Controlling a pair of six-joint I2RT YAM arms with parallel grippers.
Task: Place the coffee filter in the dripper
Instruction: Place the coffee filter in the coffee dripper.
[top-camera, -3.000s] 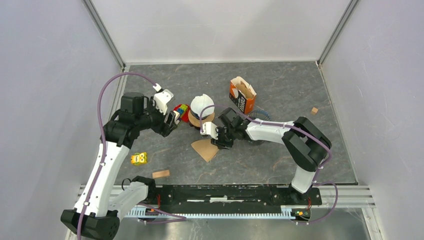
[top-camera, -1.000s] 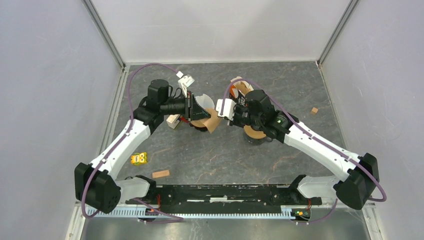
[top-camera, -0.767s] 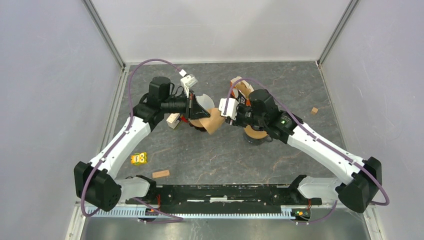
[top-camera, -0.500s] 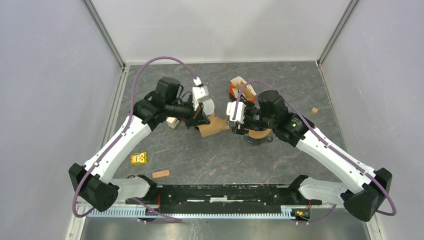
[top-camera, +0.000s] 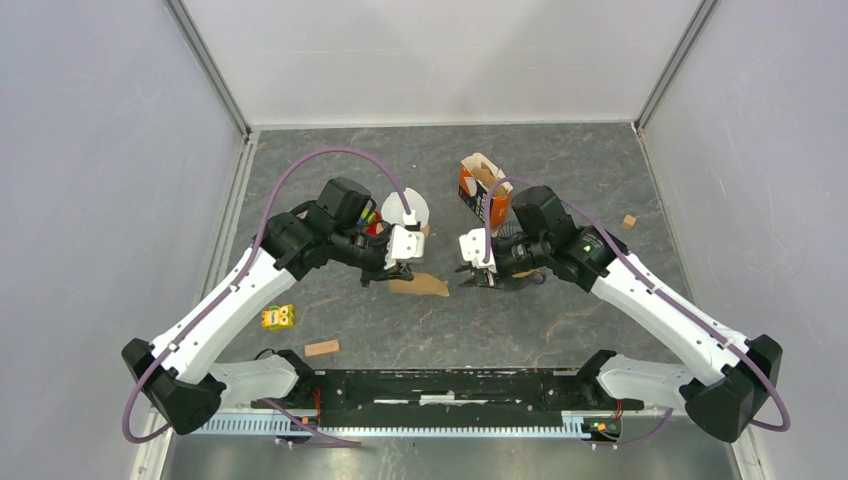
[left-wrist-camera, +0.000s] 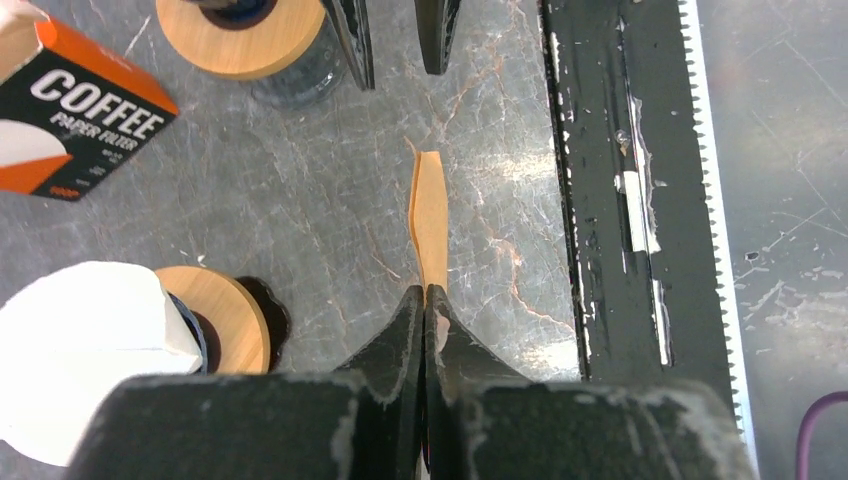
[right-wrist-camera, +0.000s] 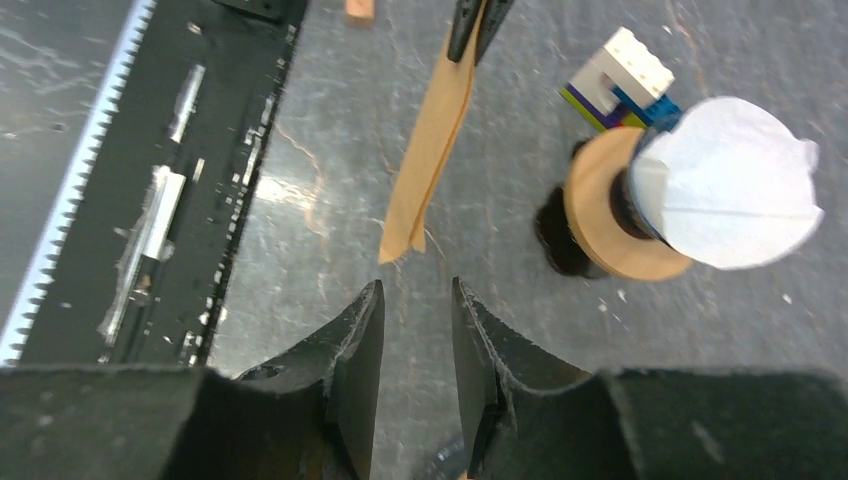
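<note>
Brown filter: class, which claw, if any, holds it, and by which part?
The left claw pinches the brown filter by one edge. The right claw is open and holds nothing.

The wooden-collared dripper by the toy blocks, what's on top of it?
A white paper filter sits in the top of the dripper. It covers the mouth, so the inside cannot be seen.

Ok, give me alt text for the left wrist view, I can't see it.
The left fingers are shut on a brown filter seen edge-on, pointing toward the right fingers at the top. A dripper holding a white filter sits lower left; a filter box lies upper left.
</note>
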